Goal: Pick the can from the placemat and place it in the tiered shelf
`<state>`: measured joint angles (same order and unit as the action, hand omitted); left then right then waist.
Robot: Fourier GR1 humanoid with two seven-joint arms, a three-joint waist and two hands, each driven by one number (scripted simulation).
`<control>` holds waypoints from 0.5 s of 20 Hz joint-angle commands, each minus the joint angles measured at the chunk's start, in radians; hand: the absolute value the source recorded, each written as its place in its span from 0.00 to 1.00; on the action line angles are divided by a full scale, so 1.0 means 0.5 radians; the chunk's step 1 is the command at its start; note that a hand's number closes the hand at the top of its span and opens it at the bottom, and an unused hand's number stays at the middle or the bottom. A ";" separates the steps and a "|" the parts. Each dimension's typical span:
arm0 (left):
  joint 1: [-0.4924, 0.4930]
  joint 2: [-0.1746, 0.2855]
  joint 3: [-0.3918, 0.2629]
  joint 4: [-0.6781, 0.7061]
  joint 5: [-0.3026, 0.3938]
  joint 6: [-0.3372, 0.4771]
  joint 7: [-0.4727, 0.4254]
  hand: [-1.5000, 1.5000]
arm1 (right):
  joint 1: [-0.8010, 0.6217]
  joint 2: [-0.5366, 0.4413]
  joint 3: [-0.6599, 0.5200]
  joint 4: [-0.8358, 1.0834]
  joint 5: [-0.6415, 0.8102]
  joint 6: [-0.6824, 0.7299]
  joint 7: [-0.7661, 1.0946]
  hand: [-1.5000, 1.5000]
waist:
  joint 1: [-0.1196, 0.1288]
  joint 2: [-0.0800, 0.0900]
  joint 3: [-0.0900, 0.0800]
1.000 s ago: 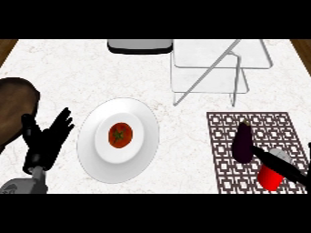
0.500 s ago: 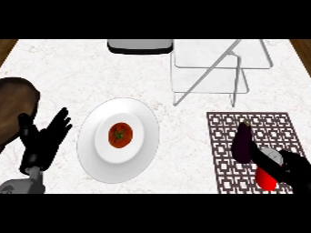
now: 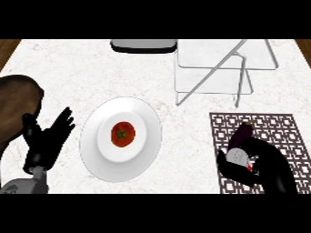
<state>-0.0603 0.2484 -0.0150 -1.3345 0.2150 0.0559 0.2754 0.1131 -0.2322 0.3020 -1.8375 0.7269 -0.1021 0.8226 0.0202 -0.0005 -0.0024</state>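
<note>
Both hands: your right hand (image 3: pixel 262 160) has its fingers curled round the can; your left hand (image 3: pixel 47 142) rests open, fingers up, beside the round white plate (image 3: pixel 91 148).
Can: the small red can with a pale top (image 3: pixel 238 156) is held over the brown lattice placemat (image 3: pixel 286 128), mostly hidden by your fingers, so you cannot tell its tilt.
Handling: judge it rigid, light and smooth-sided, so likely slippery; take it round the side wall at mid-height, not by the rim.
Shelf: the clear tiered shelf with a pale wire frame (image 3: pixel 212 73) stands beyond the placemat, apart from the can.

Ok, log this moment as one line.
right hand: curled round can | can: over placemat, not in tiered shelf | left hand: open, resting
</note>
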 commanded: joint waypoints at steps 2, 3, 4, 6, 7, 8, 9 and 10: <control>-0.065 -0.029 -0.082 -0.008 -0.041 -0.025 0.016 0.50 | -0.408 0.117 0.522 0.056 0.026 0.286 -0.236 1.00 | 0.154 0.022 0.003; -0.091 -0.008 -0.060 0.009 -0.031 -0.031 0.039 0.50 | -0.504 0.224 0.602 0.044 0.067 0.286 -0.189 1.00 | 0.110 0.015 0.002; -0.060 -0.046 -0.063 -0.005 -0.036 0.008 0.029 0.50 | -0.593 0.248 0.634 0.049 0.133 0.273 -0.215 1.00 | 0.078 0.006 0.002; 0.012 -0.013 -0.031 0.008 -0.052 0.016 -0.004 0.50 | -0.708 0.386 0.738 0.005 0.249 0.281 -0.096 1.00 | 0.022 -0.002 0.002; -0.019 0.010 0.010 0.021 -0.011 -0.016 0.013 0.50 | -0.784 0.410 0.698 -0.048 0.285 0.272 -0.073 1.00 | -0.002 -0.003 0.003; 0.007 -0.009 -0.003 -0.018 -0.022 0.009 0.015 0.50 | -0.903 0.454 0.695 -0.175 0.326 0.364 0.108 1.00 | -0.005 -0.009 0.001; 0.077 -0.050 -0.042 -0.062 -0.060 0.040 -0.033 0.50 | -0.990 0.456 0.707 -0.183 0.366 0.376 0.193 1.00 | -0.004 -0.009 0.002; 0.002 -0.001 0.040 0.081 -0.019 -0.019 -0.071 0.50 | -1.032 0.458 0.693 -0.291 0.363 0.423 0.283 1.00 | -0.030 -0.005 0.001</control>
<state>-0.0589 0.2400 -0.0215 -1.3312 0.1993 0.0583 0.2693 -0.2736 -0.0522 0.6146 -1.8963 0.8568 0.0567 0.8502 0.0264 -0.0018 -0.0016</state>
